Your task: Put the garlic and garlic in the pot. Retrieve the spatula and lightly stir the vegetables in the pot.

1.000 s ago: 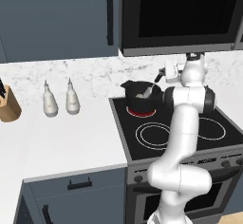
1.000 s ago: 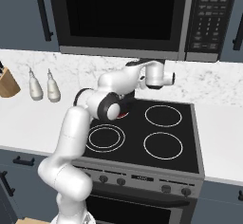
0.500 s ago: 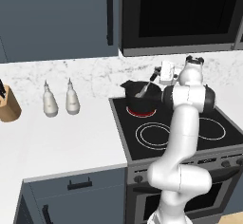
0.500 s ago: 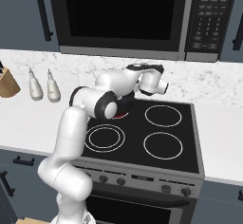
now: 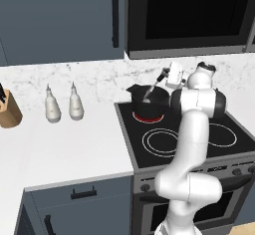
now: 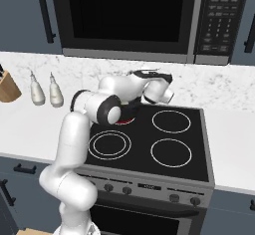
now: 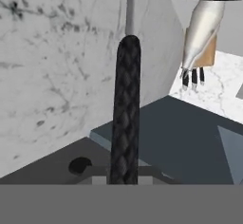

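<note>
- Pot (image 5: 149, 99) sits on the rear left burner of the stove (image 5: 199, 144), right of the two white bottles (image 5: 62, 103) on the counter (image 5: 64, 149).
- Spatula (image 5: 155, 84) slants down into it, handle gripped tight in the jaws of the gripper (image 5: 167, 74).
- Compared with a second ago, the hand has swung left toward the pot, so stirring looks underway.
- Garlic is hidden inside.

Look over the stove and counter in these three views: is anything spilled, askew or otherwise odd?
Nothing stands out. The pot sits upright on a glowing red burner, the spatula slants into it from the tool, and two white bottles stand upright on the counter.
</note>
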